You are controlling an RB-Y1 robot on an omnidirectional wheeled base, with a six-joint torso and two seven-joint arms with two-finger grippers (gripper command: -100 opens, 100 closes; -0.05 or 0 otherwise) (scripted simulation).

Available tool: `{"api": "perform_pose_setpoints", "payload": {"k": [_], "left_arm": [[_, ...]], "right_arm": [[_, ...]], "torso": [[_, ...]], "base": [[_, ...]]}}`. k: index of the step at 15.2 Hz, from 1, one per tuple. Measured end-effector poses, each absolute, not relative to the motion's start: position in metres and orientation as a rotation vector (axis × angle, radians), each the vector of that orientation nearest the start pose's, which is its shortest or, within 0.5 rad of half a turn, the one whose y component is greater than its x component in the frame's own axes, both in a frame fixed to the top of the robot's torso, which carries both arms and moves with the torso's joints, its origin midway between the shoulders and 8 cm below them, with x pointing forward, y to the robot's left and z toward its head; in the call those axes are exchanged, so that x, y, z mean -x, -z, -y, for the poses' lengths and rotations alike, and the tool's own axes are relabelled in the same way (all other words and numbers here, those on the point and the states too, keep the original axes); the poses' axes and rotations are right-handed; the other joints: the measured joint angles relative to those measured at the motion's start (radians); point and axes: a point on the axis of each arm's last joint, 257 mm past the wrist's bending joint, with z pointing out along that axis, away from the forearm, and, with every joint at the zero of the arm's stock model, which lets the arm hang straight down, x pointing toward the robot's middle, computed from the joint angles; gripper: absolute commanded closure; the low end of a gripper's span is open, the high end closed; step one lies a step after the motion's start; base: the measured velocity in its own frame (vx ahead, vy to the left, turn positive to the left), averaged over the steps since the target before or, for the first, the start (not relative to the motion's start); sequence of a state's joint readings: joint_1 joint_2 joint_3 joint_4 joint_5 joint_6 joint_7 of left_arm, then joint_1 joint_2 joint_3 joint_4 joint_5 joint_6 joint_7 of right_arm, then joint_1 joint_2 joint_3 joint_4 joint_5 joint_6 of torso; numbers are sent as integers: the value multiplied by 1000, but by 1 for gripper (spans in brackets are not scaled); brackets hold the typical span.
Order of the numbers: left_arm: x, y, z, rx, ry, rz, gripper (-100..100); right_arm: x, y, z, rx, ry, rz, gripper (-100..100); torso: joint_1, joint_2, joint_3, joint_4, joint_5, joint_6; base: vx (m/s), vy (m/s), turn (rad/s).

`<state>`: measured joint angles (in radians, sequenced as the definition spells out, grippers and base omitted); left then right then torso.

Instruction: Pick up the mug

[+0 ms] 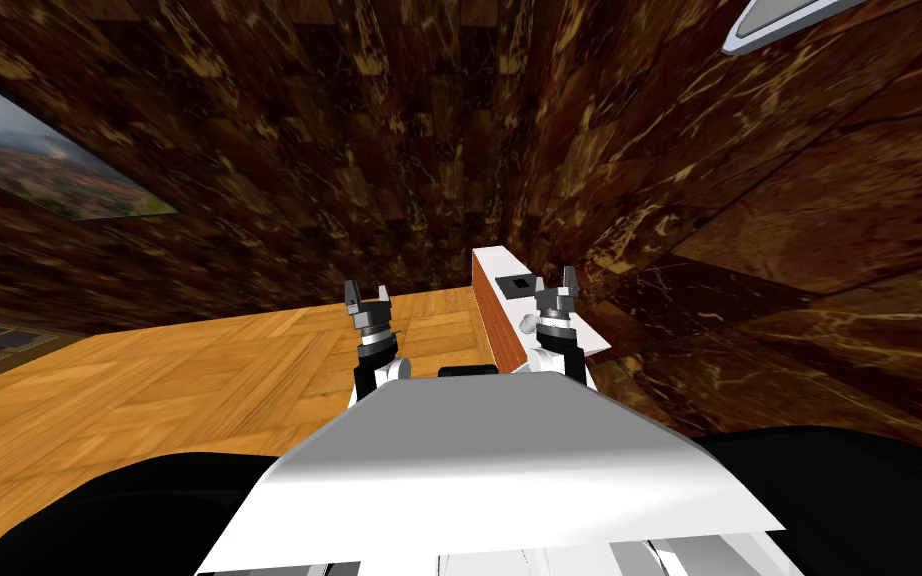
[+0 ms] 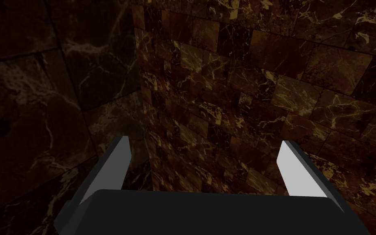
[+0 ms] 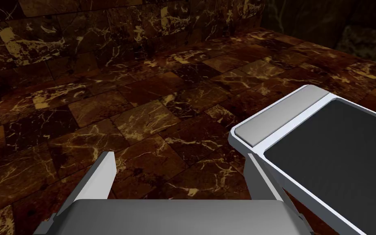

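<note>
Currently: approach stage, by my judgement.
Left gripper (image 1: 369,296): raised above the wooden floor (image 1: 199,380), blades wide apart, empty.
Right gripper (image 1: 556,284): raised above the top of a white-topped cabinet (image 1: 494,262) with a brick-red side, blades wide apart, empty.
Mug: on the cabinet top, by the right gripper.
Dark square recess (image 1: 517,285): in the cabinet top, toward its far end.
Handling note: bring the right gripper to the mug, with both arms clear of the cabinet's edge.

Dark marble walls (image 1: 349,150) — parquet floor (image 1: 199,370), white-topped counter (image 1: 497,265) along one wall.
</note>
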<state>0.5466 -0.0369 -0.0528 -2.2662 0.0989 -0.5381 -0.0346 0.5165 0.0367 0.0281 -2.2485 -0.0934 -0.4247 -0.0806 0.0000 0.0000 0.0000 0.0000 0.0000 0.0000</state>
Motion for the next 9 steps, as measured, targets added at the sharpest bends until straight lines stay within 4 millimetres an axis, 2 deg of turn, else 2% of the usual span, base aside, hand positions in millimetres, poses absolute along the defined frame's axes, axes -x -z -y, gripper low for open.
{"api": "perform_pose_setpoints", "payload": {"k": [9], "left_arm": [[-337, -10, -284, 757, 1357, -536, 0]], "right_arm": [[-362, 30, 284, -724, -1297, -796, -100]], "torso": [[1, -2, -1, -1, 0, 0]], "base": [[24, 13, -14]]}}
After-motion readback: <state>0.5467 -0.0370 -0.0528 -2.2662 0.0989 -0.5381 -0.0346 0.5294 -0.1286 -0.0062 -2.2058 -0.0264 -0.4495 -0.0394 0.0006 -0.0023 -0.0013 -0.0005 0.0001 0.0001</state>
